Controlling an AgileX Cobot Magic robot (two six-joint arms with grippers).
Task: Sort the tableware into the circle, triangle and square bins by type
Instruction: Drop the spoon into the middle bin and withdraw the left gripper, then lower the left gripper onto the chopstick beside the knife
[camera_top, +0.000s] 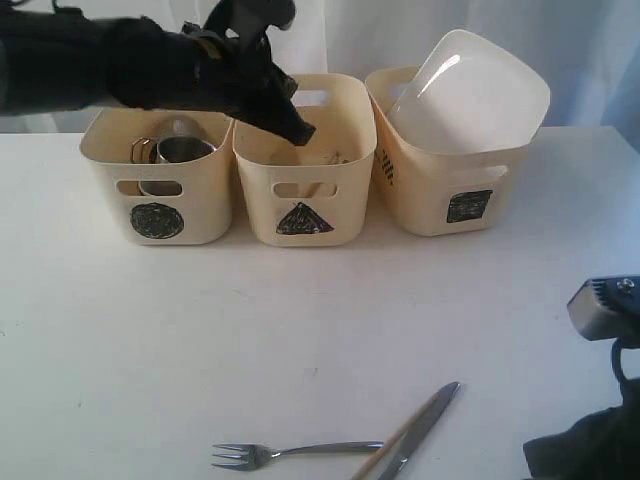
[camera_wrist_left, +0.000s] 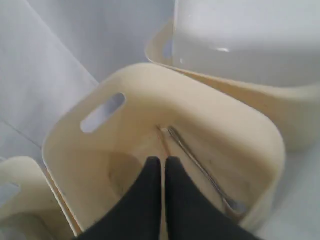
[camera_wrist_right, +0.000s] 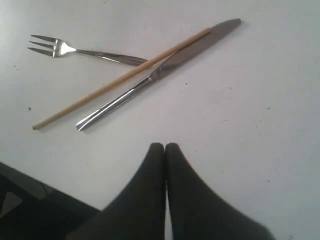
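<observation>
Three cream bins stand in a row at the back: circle (camera_top: 157, 205), triangle (camera_top: 303, 190) and square (camera_top: 455, 175). Steel mugs (camera_top: 180, 151) sit in the circle bin. The large white square plate (camera_top: 470, 92) leans in the square bin. My left gripper (camera_wrist_left: 163, 161) hangs shut and empty over the triangle bin (camera_wrist_left: 150, 125), where a steel spoon (camera_wrist_left: 205, 172) and a chopstick (camera_wrist_left: 162, 137) lie. On the table near the front lie a fork (camera_wrist_right: 80, 51), a knife (camera_wrist_right: 165, 67) and a second chopstick (camera_wrist_right: 125, 77). My right gripper (camera_wrist_right: 165, 146) is shut, empty, short of them.
The white table (camera_top: 150, 350) is bare between the bins and the cutlery at the front edge. My right arm's body (camera_top: 600, 420) fills the front right corner. White curtains hang behind the bins.
</observation>
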